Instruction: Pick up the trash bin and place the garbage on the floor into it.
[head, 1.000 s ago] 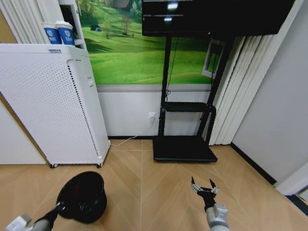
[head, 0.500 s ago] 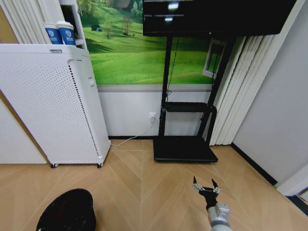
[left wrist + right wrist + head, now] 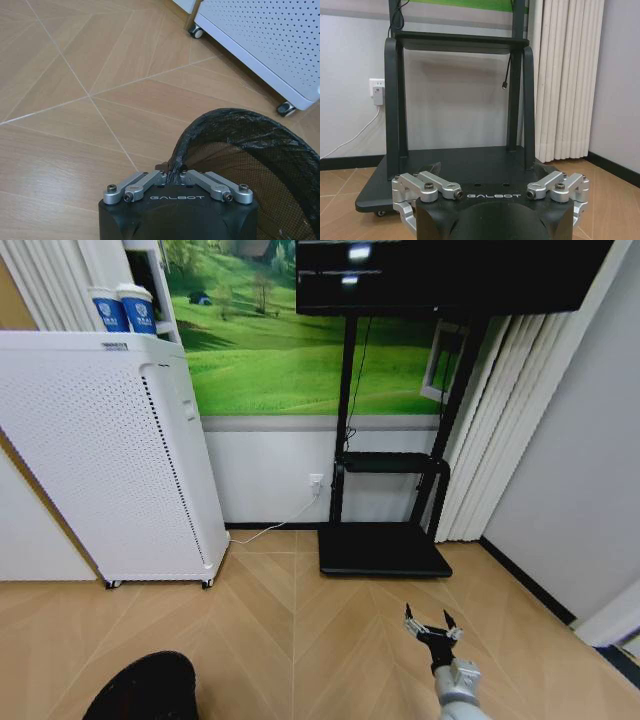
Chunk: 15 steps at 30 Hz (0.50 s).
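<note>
Trash bin: one black wire-mesh trash bin (image 3: 143, 687) is sitting low at the robot's left in the head view, partly cut off by the frame's lower edge; in the left wrist view its rim (image 3: 215, 127) and dark mesh inside are curving away from the gripper.
Left gripper: the left gripper (image 3: 175, 175) is pinching the near rim of the bin, its two silver linkages drawn in close together on the rim.
Right gripper: the right gripper (image 3: 431, 624) is hanging over the floor at the robot's right, fingers spread wide and holding nothing; in its own wrist view the right gripper (image 3: 492, 220) is facing the stand with its silver linkages spread out to both sides.
Floor: tan chevron planks of the floor (image 3: 300, 620) are lying under both arms, with a dark strip along the right wall.
Cabinet: one white perforated cabinet (image 3: 100, 450) on castors is standing at the left, beyond the bin; two of its castors are showing in the left wrist view.
Cups: two blue-and-white paper cups (image 3: 122, 308) are sitting side by side above the cabinet.
Stand: one black stand (image 3: 385, 490) with a flat base is standing against the wall ahead, a dark screen (image 3: 440, 270) on top.
Socket: one white wall socket (image 3: 378, 92) with a plugged cable is sitting beside the stand.
</note>
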Motion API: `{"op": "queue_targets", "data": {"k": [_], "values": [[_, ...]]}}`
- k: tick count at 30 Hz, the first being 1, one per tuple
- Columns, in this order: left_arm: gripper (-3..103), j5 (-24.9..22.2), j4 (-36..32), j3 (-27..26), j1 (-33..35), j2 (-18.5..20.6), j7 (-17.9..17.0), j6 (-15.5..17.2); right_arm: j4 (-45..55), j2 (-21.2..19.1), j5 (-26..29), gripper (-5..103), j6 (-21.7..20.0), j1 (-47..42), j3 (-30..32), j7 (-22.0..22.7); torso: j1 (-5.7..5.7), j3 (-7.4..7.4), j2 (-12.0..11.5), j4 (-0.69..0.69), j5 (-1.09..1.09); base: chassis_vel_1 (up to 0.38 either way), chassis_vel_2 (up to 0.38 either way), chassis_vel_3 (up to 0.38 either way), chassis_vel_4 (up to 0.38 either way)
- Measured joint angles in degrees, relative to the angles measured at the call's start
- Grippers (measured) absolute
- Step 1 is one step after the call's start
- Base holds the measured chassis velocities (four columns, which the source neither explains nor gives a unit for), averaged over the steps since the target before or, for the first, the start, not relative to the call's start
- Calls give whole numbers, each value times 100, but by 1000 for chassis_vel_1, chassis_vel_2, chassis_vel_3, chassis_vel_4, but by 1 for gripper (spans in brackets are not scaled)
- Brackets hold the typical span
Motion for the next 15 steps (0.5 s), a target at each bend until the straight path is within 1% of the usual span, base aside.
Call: {"op": "queue_targets", "data": {"k": [2, 5, 6, 7, 9, 11, 12, 14, 15], "values": [[4, 281, 73, 43, -11, -30, 25, -64, -4, -3, 52, 100, 1, -20, 42, 5, 0, 0, 0, 1, 2, 0, 0, 0, 0], [4, 359, 121, 98, -65, -49, -21, -66, 1, 2, 69, 100, 24, -99, 116, 1, 0, 0, 0, 0, 0, 0, 0, 0, 0], [2, 360, 121, 118, -74, -52, -48, -55, 2, 2, 78, 100, 36, -133, 159, -3, 0, 0, 0, -2, 0, 0, 0, 0, 0], [2, 360, 121, 118, -74, -52, -48, -55, 2, 2, 78, 100, 36, -133, 159, -3, 0, 0, 0, -2, 0, 0, 0, 0, 0], [12, 358, 102, 133, -71, -52, -87, -26, -3, -15, 118, 100, 43, -151, 227, -11, 0, 0, 0, -1, -1, 0, 0, 0, 0], [12, 354, 79, 133, -61, -52, -86, -14, -19, -22, 140, 100, 43, -137, 259, -11, 0, 0, 0, -1, -1, 0, 0, 0, 0], [23, 338, 44, 130, -43, -54, -88, 9, -47, -27, 161, 100, 42, -104, 288, -11, 0, 0, 0, -1, 0, 0, 0, 0, 0], [23, 323, 14, 129, -23, -57, -82, 20, -61, -27, 171, 100, 37, -85, 297, -11, 0, 0, 0, -1, 0, 0, 0, 0, 0], [28, 316, -24, 130, -1, -63, -72, 28, -73, -28, 179, 100, 31, -65, 305, -11, 0, 0, 0, 0, 0, 0, 0, 0, 0]]}}
